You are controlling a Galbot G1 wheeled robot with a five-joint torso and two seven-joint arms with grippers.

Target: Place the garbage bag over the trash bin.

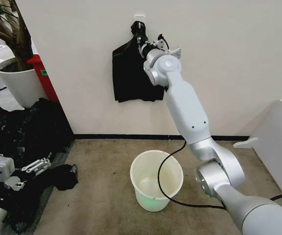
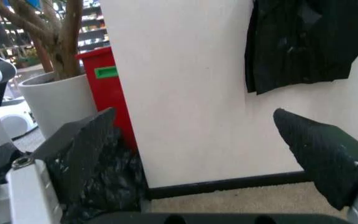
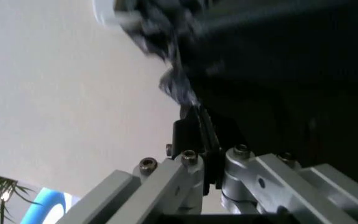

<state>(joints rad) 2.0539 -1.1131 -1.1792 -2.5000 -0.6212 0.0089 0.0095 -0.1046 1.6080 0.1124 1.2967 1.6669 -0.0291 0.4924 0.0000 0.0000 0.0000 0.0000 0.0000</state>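
Note:
The trash bin [image 1: 151, 199], a round white bucket with a green tint near its base, stands open on the carpet below the wall. A flat black plastic bundle [image 1: 131, 78] [image 2: 303, 42] with a knotted top hangs from a white wall hook. My right gripper [image 1: 141, 41] [image 3: 197, 140] reaches up to that gathered top and is shut on the black plastic there. I cannot tell a single garbage bag apart from the bundle. My left gripper [image 1: 31, 174] [image 2: 201, 154] rests low at the left, open, with nothing between its fingers.
A heap of black plastic sheeting [image 1: 23, 127] covers the floor at the left. Behind it stand a large white plant pot [image 1: 18, 83] and a red box [image 1: 45, 78]. A black cable [image 1: 168, 191] droops from my right arm across the bin. A white panel [image 1: 278, 142] stands at the right.

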